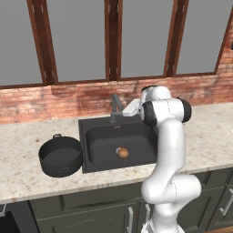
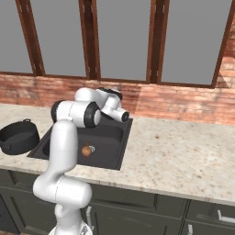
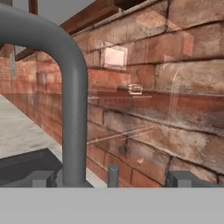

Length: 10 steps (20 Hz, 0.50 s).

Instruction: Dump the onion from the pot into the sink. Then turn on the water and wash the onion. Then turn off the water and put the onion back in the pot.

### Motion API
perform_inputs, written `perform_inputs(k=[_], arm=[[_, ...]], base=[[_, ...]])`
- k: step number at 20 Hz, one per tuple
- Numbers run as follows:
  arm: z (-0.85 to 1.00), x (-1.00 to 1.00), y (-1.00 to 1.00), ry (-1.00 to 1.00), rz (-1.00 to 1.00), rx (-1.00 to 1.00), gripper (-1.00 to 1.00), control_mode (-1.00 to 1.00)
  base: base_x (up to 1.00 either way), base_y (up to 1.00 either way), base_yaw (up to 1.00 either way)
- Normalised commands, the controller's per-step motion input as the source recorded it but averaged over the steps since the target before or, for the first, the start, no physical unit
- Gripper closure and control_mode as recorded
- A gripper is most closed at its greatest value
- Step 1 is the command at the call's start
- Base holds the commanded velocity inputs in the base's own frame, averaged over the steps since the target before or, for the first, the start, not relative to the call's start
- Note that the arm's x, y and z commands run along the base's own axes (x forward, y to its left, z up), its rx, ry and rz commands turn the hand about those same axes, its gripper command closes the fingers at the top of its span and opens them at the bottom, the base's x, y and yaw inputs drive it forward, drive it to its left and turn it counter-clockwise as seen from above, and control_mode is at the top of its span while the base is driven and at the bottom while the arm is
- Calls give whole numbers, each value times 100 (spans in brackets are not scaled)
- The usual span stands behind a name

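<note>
Dumping looks done: the small orange-brown onion [image 1: 123,153] lies in the matte black sink [image 1: 98,128], near its drain; the round black pot [image 1: 60,156] stands beside it. Washing remains; the gripper [image 3: 111,178], jaws spread and holding nothing, is at the grey faucet [image 3: 72,109].

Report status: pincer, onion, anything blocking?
Pincer open, empty, up at the faucet. Onion lying in the sink by the drain. Pot upright on the counter beside the sink. Nothing blocking.

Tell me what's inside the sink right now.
The onion lies on the floor of the sink, beside the silver drain. The robot's arm covers the basin's right part in the left base view; what lies there cannot be seen.
</note>
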Motion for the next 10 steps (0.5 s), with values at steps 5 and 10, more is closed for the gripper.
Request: perform_inputs(k=[5,10], arm=[[-9,21,0,0,0,0,-100,-100],[-13,22,4,0,-2,0,-100,-100]], base=[[0,0,0],[0,0,0]])
